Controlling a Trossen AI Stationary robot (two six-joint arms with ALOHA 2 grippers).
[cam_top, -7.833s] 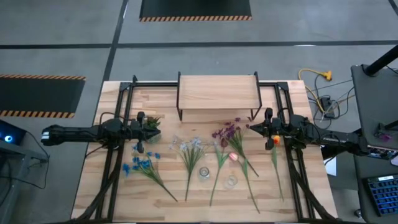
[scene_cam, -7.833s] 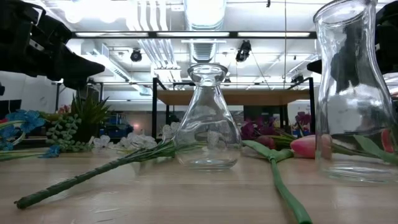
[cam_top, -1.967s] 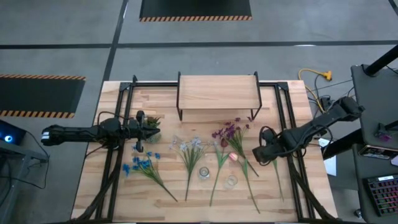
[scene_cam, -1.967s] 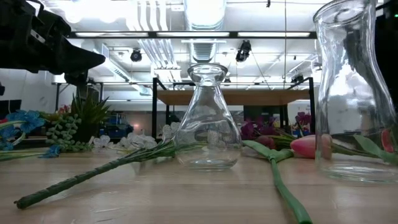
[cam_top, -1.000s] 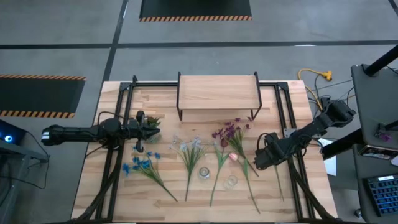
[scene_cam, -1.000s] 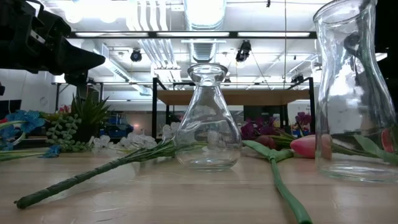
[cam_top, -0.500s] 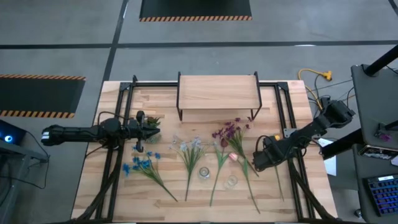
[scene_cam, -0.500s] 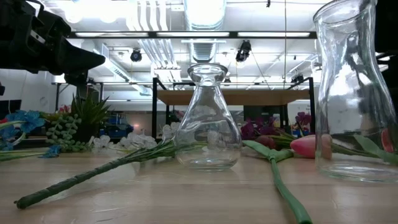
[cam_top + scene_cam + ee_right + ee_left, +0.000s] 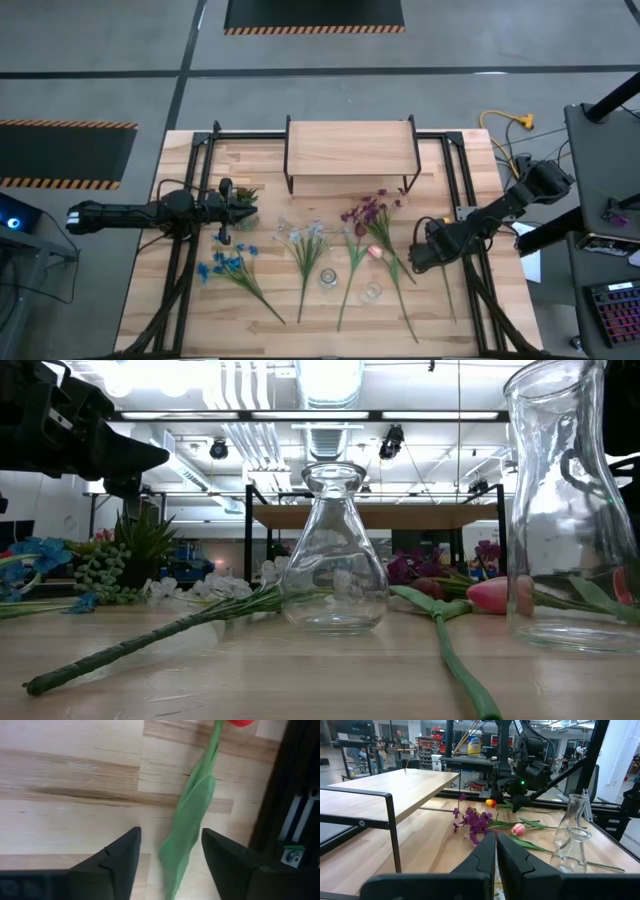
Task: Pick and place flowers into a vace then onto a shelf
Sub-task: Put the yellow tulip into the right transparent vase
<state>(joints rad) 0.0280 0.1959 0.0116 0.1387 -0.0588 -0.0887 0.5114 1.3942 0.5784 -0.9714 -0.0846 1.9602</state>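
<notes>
the bloom of the red-orange tulip point(image 9: 239, 722) is cut off at the edge of the right wrist view, leaving only its green stalk and leaf between the two fingers; from above, the right arm covers most of that bloom.

the slatted wooden bench point(image 9: 260, 310) stands on grey floor with hazard-striped black mats, and the low view looks past it into a workshop with ceiling lights.

six loose flowers lie across the bench: a blue stem point(image 9: 232, 268), a pale white-lilac one point(image 9: 305, 243), a purple one point(image 9: 366, 214), a pink tulip point(image 9: 376, 253), a dark red-purple tulip point(image 9: 350, 270) and the red-orange tulip. two clear glass vases point(image 9: 329, 279) stand near the front edge. one shelf point(image 9: 350, 148) sits at the back, its top bare.

the right end effector point(image 9: 416, 257) is low over the tulip's leaf, fingers apart on either side of it. the left end effector point(image 9: 227, 200) hangs by a small potted plant point(image 9: 244, 196), fingers together.
</notes>
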